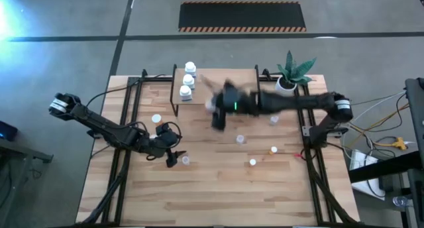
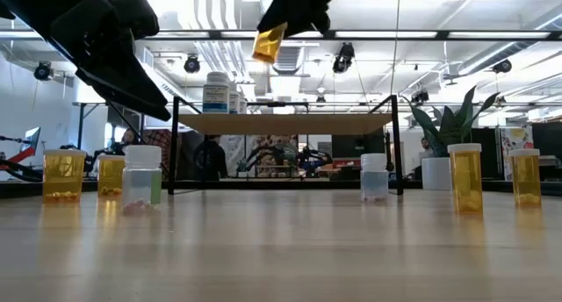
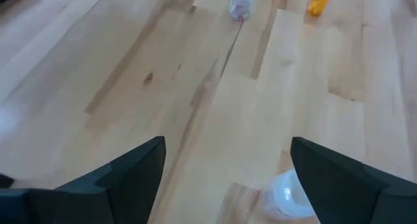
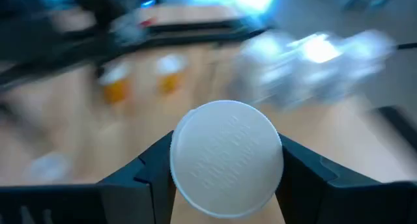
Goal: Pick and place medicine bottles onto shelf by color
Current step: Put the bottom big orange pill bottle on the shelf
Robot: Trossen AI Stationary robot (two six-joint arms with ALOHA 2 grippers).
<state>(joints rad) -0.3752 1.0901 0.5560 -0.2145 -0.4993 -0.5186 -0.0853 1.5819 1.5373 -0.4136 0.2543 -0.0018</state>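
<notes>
The right claw (image 4: 225, 168) pinches an orange bottle (image 2: 269, 41) by its white cap (image 4: 226, 158), held in the air above the shelf (image 2: 285, 123). The left claw (image 3: 225, 168) hangs low over the table (image 1: 218, 188), fingers spread, a clear bottle (image 3: 285, 196) just beneath it.

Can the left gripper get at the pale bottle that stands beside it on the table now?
Probably yes. The left gripper is open and empty, low over the table, and the pale bottle stands right beside it with bare wood around. The right gripper is far off, holding an orange bottle.
</notes>
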